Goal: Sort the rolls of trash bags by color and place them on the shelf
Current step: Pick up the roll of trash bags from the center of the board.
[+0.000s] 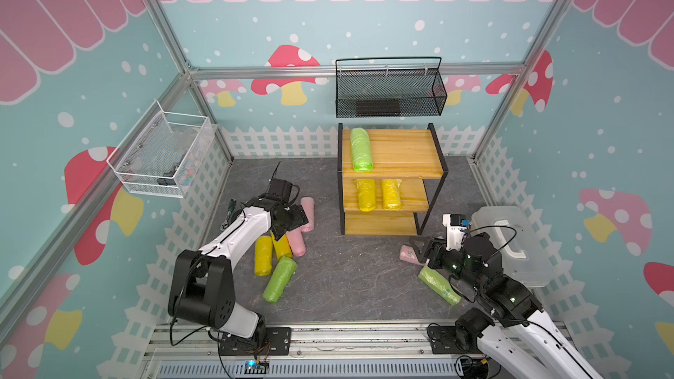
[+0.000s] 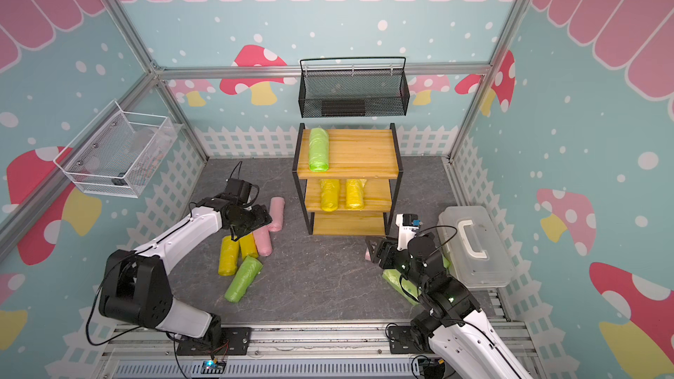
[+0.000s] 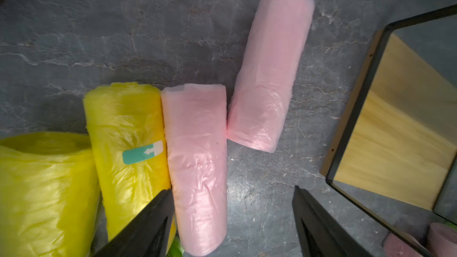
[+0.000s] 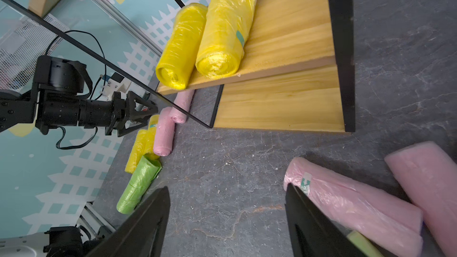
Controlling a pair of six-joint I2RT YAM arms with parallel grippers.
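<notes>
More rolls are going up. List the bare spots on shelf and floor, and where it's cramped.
Top board: bare right of the green roll. Middle board: a strip right of the yellow rolls. Bottom board: bare. Floor: open before the shelf. Crowded: the pile by the left arm, and the rolls under the right arm.

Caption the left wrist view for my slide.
Open left end effector poised around a pink roll beside a labelled yellow roll.

left hand [image 3: 232,189]: low, pointing down, jaws apart | right hand [image 4: 227,186]: raised, tilted forward, jaws apart
</notes>
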